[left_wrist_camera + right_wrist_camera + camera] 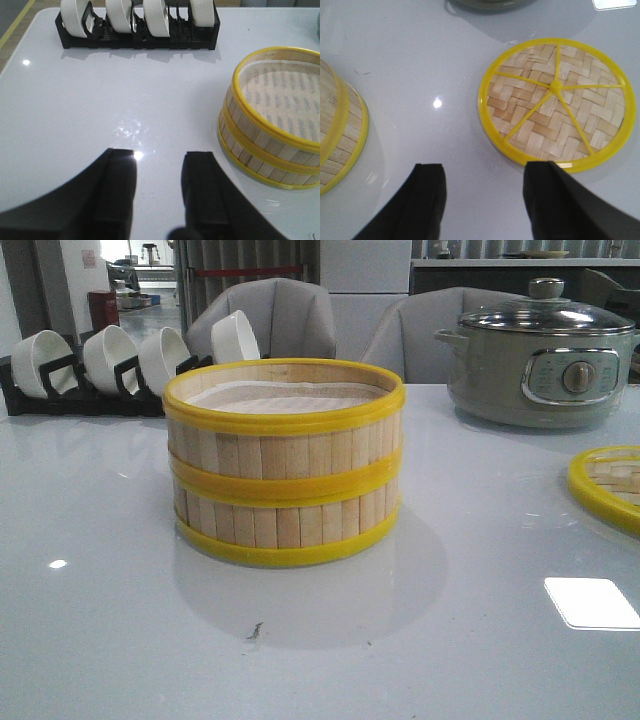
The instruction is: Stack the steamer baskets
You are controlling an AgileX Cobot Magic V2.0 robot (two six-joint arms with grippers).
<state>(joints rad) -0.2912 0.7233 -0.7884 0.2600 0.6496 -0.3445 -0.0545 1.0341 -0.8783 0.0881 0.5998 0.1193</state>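
Two steamer baskets (pixel 285 462) stand stacked one on the other in the middle of the white table, with a white paper liner showing inside the upper one. The stack also shows in the left wrist view as steamer baskets (pixel 272 120) and, at the frame's edge, in the right wrist view as steamer baskets (pixel 337 135). My left gripper (pixel 159 152) hovers open over bare table beside the stack, holding nothing. My right gripper (pixel 486 167) is open too, empty, between the stack and the flat lid. Neither gripper appears in the front view.
A flat woven-bamboo lid (pixel 555 102) with a yellow rim lies on the table right of the stack, seen as lid (pixel 610 485) at the front view's edge. A grey electric pot (pixel 540 360) stands back right. A black rack of white bowls (pixel 100 365) stands back left.
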